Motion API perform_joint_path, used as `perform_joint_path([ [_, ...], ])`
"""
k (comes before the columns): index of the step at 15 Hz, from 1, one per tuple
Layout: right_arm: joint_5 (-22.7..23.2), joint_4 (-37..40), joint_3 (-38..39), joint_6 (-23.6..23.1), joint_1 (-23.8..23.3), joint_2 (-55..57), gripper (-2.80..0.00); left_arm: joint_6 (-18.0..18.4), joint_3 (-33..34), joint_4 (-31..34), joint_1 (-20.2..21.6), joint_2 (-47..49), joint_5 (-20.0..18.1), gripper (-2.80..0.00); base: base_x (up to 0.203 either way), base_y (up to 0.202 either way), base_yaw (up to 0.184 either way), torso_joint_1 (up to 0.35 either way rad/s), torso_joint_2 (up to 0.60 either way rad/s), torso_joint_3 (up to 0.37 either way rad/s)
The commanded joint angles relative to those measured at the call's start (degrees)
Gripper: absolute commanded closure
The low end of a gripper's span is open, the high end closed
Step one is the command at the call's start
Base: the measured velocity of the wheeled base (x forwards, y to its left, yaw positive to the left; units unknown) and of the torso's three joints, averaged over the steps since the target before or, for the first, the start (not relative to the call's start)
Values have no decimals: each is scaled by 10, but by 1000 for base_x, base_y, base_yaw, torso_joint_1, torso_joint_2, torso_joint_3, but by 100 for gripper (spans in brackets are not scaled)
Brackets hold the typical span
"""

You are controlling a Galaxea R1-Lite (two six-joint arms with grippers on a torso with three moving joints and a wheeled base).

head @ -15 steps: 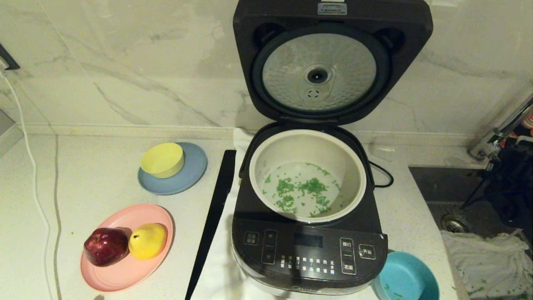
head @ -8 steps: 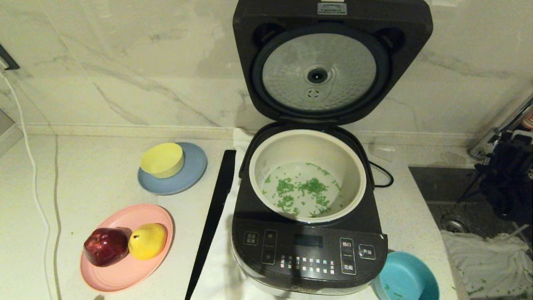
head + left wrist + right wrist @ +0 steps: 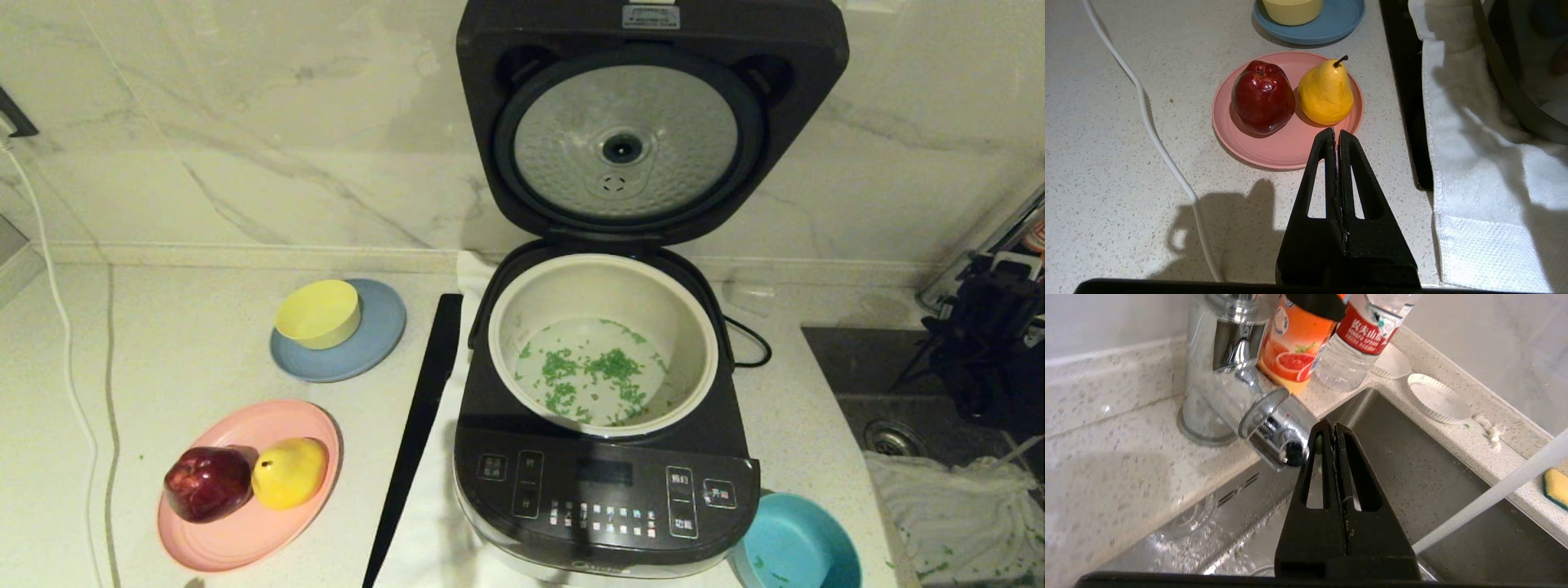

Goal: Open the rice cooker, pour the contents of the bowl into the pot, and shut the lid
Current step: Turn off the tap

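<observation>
Right now the rice cooker (image 3: 608, 457) stands near the middle of the desk (image 3: 188, 359), toward its front edge, dark grey-black with white-labelled buttons on its front panel. Its lid (image 3: 649, 122) is tipped fully up against the back wall, showing the dimpled silver plate inside. The cream-white pot (image 3: 604, 339) sits in the body with the contents (image 3: 592, 371), bright green bits, scattered over its floor. The teal-blue bowl (image 3: 796, 543) rests on the desk at the cooker's front right corner, upright, with only a few green specks left in it.

Compared with a second ago, the right pincer (image 3: 984, 327) has shifted only slightly at the right edge; the cooker, pot and bowl have not shifted. Its fingers are pressed together with nothing between them, and in the right wrist view the right pincer (image 3: 1335, 428) hangs over the sink (image 3: 1412, 465) beside the chrome tap (image 3: 1241, 400). The left pincer (image 3: 1336, 134) is parked low at the front left of the desk, fingers also pressed together and empty, just in front of the pink plate (image 3: 1286, 147).

The desk is pale speckled stone under a marble-patterned wall. On its left half, the pink plate carries a red apple (image 3: 208, 482) and a yellow pear (image 3: 290, 471); behind it a yellow bowl (image 3: 318, 313) sits on a grey-blue plate (image 3: 375, 343). A white towel (image 3: 1474, 171) lies under the cooker, and a white cable (image 3: 65, 359) runs along the left edge.
</observation>
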Motion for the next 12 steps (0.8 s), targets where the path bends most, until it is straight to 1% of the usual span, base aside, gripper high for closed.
perform_joint_path([
  [1,-4,-4,-19,-1,2,11,0,0,0,0,0,0,0,0,0,0,0,0,0,0],
  [12,-8,-5,-43,-1,21,17,0,0,0,0,0,0,0,0,0,0,0,0,0,0],
])
